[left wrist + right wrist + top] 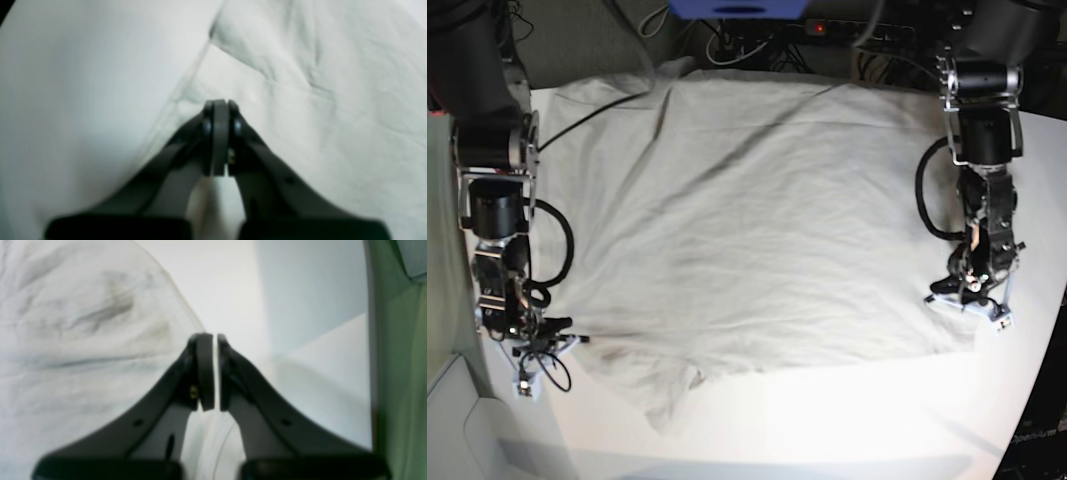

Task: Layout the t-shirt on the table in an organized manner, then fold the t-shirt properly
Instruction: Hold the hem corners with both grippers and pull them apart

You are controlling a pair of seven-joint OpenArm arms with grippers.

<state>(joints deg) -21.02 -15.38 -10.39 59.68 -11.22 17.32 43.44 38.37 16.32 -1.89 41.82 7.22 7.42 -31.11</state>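
Note:
The light grey-beige t-shirt (747,220) lies spread wide and wrinkled over the white table (827,430), one corner drooping toward the front left. My left gripper (972,292) is down at the shirt's right edge. In the left wrist view its jaws (220,103) are shut at the hem, with cloth (317,100) to the right and bare table (83,83) to the left. My right gripper (532,335) is low at the shirt's left edge. Its jaws (215,336) are shut to a thin pale slit over the hem of the cloth (83,340); whether fabric is pinched is unclear.
Cables and a power strip (827,25) run behind the table's far edge, next to a blue object (737,8). The table's right edge (368,373) borders green floor (400,373) in the right wrist view. A bare white strip runs along the table's front.

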